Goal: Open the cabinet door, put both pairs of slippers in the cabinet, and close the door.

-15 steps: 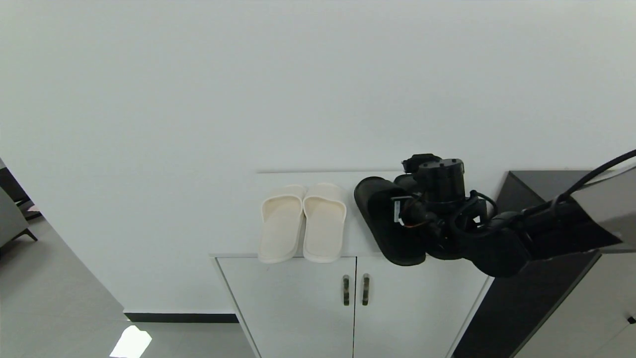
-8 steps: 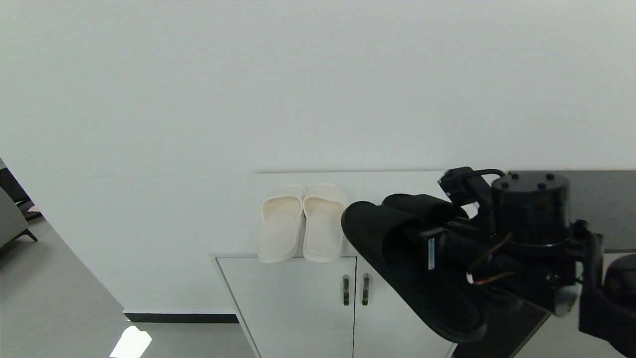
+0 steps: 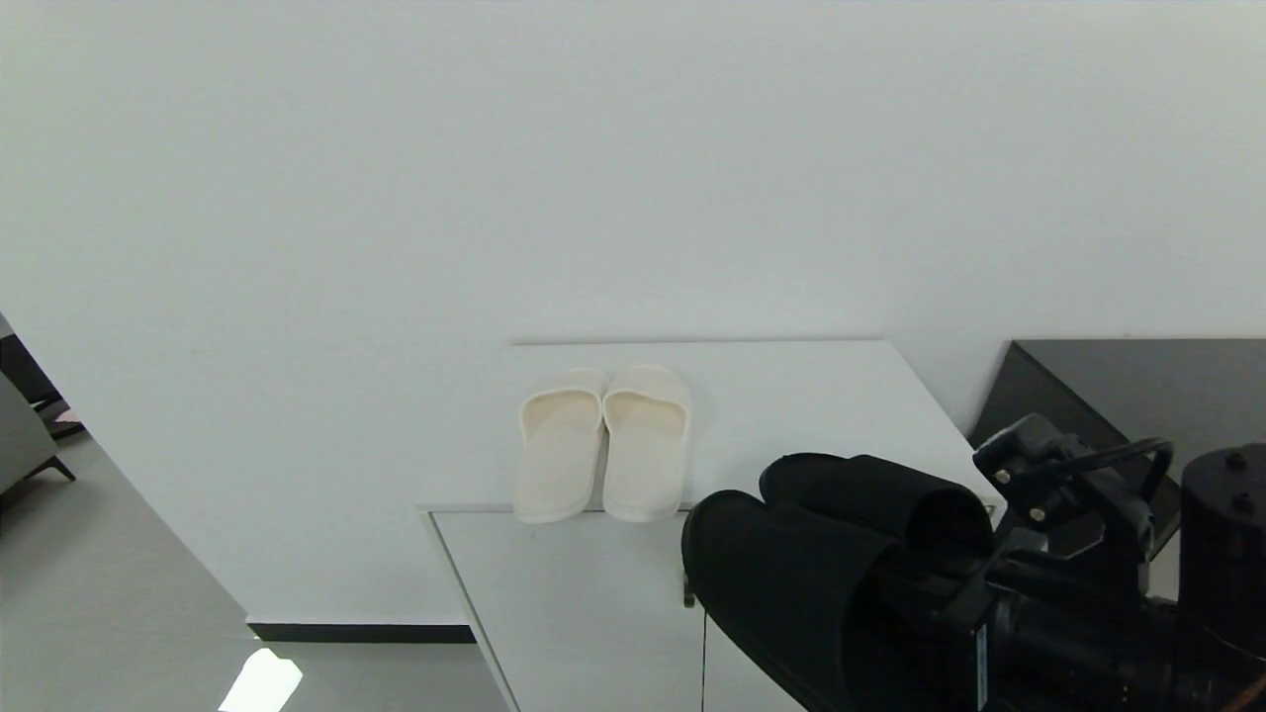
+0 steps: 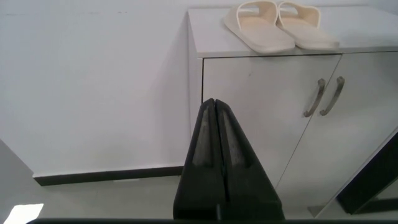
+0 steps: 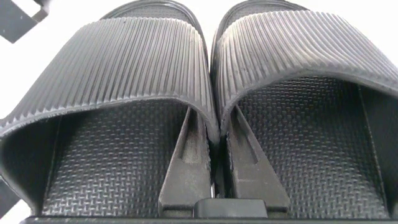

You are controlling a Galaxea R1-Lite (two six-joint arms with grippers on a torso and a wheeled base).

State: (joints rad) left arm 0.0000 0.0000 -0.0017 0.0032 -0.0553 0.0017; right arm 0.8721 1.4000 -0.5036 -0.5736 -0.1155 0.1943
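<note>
White cabinet top [image 3: 791,396] — cream slippers [image 3: 605,445]

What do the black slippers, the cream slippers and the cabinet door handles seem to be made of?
The black slippers: matte rubber or foam, likely; ribbed straps, pebbled footbeds. The cream slippers: smooth moulded foam or rubber, seemingly one piece. The door handles: probably brushed metal, dull grey sheen.

A plain white wall [image 3: 396,198] takes up most of the head view. A black baseboard [image 3: 361,632] runs along its foot, above a glossy grey floor [image 3: 99,613] that carries a bright patch of reflected light [image 3: 259,682]. Part of a grey chair [image 3: 20,435] shows at the far left edge. A dark panel [image 3: 1137,381] stands against the wall at the right.
</note>
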